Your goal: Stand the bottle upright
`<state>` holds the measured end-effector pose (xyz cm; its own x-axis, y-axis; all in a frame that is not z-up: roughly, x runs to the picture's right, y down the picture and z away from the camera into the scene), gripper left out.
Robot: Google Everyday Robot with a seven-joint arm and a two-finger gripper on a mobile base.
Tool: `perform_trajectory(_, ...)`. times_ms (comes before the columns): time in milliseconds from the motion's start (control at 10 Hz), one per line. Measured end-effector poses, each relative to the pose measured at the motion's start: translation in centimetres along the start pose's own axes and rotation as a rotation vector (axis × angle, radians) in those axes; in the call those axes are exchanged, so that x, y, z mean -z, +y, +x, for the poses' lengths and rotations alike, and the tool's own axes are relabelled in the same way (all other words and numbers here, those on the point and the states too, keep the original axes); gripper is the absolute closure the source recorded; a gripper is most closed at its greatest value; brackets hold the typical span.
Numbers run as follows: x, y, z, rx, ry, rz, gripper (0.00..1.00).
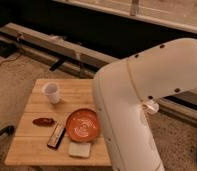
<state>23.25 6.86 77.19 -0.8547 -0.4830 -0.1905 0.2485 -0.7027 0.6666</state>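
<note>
Step in hand is judged to be the carrying of the bottle, but this cannot be confirmed: the bottle is not clearly made out in the camera view. It is presumed held in the hand, above the surface (pixel 37 145); nothing more can be said of how it is tilted.

The hand is likewise not clearly made out. Only a small pale piece (pixel 151 106) shows at the arm's right edge, and whether it belongs to the hand or to the bottle cannot be told. Whether the hand is wide, narrow or holding anything cannot be told either.

Pose: the arm's large white shell fills the right half of the view, rising from bottom centre and bending to the right, over the surface's right side.

Visible on the left of the surface: a white cup (pixel 51 92) near the back, an orange bowl (pixel 83 125) just beside the arm, a reddish-brown item (pixel 44 121), a dark bar (pixel 56 136) and a pale sponge (pixel 80 149) at the front.

Next move, as judged: a firm hold on the bottle body is to be kept, with rotation to vertical and a set-down on bare surface well apart from the bowl.
</note>
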Motion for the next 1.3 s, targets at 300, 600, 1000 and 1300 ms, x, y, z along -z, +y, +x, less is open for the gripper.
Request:
perform_trajectory(300, -0.3, 0.1, 0.2, 0.004, 0.048, -0.022, 1.00)
perform_trajectory(600, -0.3, 0.1, -0.3, -0.007, 0.104, -0.048, 1.00)
perform_trajectory(1000, -0.1, -0.1, -0.9, -0.008, 0.240, -0.102, 1.00)
perform_trajectory(1300, 0.0, -0.1, -1.3, -0.009, 0.353, -0.152, 1.00)
